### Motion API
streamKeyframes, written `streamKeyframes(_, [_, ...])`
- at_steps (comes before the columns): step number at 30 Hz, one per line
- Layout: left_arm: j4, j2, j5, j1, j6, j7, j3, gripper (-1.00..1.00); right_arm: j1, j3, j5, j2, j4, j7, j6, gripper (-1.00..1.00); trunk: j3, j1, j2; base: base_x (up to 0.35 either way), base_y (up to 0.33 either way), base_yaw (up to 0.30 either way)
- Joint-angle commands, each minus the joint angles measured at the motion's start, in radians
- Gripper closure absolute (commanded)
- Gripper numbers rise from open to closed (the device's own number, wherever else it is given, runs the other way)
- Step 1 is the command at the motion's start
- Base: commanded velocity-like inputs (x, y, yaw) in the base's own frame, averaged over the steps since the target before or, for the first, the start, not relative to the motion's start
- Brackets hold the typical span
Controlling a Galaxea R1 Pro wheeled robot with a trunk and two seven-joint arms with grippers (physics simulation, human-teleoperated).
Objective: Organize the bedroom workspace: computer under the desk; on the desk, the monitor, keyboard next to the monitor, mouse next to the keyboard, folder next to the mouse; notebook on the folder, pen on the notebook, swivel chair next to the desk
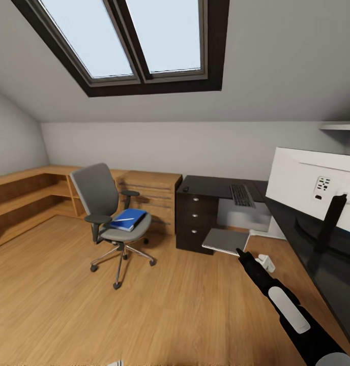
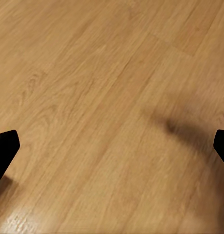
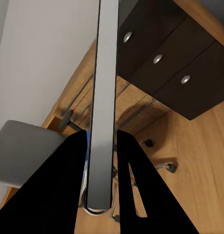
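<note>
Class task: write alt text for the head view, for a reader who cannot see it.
The right gripper holds a flat grey notebook above the wooden floor in an attic bedroom. Left, a grey swivel chair carries a blue folder; the black desk holds a keyboard and monitor.

No readable text or labels anywhere.

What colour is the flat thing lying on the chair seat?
Bright blue. The folder on the swivel chair shows best in the head view.
</note>
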Motion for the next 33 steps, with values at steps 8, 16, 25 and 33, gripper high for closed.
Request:
streamKeyframes(8, [-0.002,0.001,0.009,0.000,-0.001,0.008,-0.004,-1.00,-0.001,0.001,-0.011,-0.002,0.000,0.004,0.002,1.00,-0.013,0.000,-0.001,0.000,0.000,0.000])
streamKeyframes(16, [-0.003,0.000,0.009,0.000,-0.001,0.011,-0.003,-1.00,-0.001,0.001,-0.011,-0.002,-0.001,0.004,0.003,1.00,-0.010,-0.019,0.034,0.000,0.000,0.000])
streamKeyframes(25, [-0.003,-0.001,0.009,0.000,0.000,0.012,-0.003,-1.00,-0.001,0.001,-0.011,-0.004,-0.001,0.007,0.009,1.00,0.009,-0.054,0.097,0.000,0.000,0.000])
streamKeyframes(33, [-0.003,-0.001,0.009,0.000,0.001,0.012,-0.003,-1.00,-0.001,0.001,-0.010,-0.008,-0.001,0.007,0.009,1.00,0.034,-0.084,0.153,0.000,0.000,0.000])
